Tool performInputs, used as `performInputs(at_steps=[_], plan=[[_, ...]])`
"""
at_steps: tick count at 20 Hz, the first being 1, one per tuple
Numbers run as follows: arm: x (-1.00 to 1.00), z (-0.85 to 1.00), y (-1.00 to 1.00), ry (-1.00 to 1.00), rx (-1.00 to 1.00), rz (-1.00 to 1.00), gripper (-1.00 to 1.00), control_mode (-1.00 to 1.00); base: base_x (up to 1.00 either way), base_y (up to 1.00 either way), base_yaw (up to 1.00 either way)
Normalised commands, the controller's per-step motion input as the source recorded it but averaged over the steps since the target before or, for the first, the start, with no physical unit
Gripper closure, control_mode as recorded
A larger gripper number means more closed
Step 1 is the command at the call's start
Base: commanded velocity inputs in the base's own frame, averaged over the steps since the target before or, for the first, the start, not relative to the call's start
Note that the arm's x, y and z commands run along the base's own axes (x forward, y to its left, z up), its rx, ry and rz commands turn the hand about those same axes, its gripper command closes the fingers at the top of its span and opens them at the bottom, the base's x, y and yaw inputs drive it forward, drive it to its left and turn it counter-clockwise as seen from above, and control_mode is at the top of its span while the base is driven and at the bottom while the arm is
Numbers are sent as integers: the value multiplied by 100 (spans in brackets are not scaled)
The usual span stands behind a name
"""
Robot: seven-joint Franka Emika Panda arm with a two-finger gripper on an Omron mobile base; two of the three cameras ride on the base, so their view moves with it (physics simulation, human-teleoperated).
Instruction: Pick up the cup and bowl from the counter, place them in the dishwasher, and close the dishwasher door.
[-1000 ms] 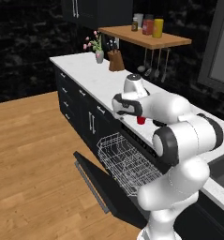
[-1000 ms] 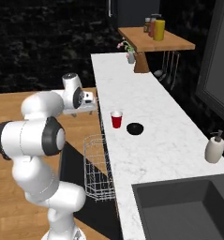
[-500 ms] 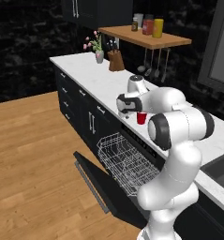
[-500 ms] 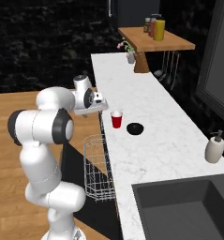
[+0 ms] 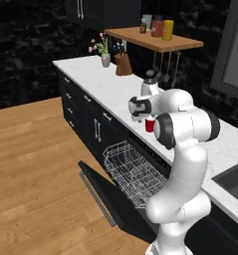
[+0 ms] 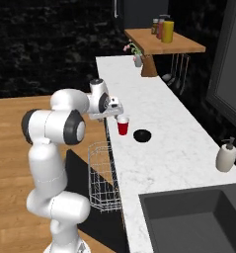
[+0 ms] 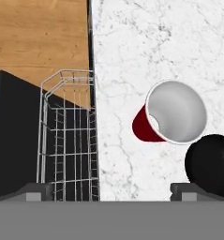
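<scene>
No writing, label, brand or number can be read anywhere (the jars (image 5: 162, 28) on the wooden shelf (image 5: 153, 41) are too small to tell).

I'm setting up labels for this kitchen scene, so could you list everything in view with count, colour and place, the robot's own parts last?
Tapered plastic cup: one, red with white inside, upright on the counter near its front edge.
Shallow round bowl: one, black, on the counter beside the cup.
Marble-look counter: one, white with grey veins, over dark cabinets.
Wire dishwasher rack: one, white, pulled out over the open door.
Drop-down dishwasher door: one, black, lowered open.
Soap dispenser bottle: one, beige, on the counter by the sink.
Sink: one, dark grey, set in the counter.
Wooden wall shelf: one, brown, carrying jars.
Flower vase: one, at the counter's far end.
Gripper: one, jaws open, above the counter edge by the cup.
</scene>
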Motion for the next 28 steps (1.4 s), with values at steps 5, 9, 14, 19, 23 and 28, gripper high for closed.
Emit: performInputs(at_steps=[5, 9, 14, 19, 23, 28], plan=[[33, -24, -22, -2, 1, 1, -100, -100, 0, 0, 0], [28, -23, -12, -10, 13, 4, -100, -100, 0, 0, 0], [29, -9, -9, -4, 4, 0, -100, -100, 0, 0, 0], [17, -9, -20, 0, 0, 0, -100, -100, 0, 0, 0], [18, -10, -2, 1, 0, 0, -100, -100, 0, 0, 0], [19, -11, 0, 2, 0, 0, -100, -100, 0, 0, 0]])
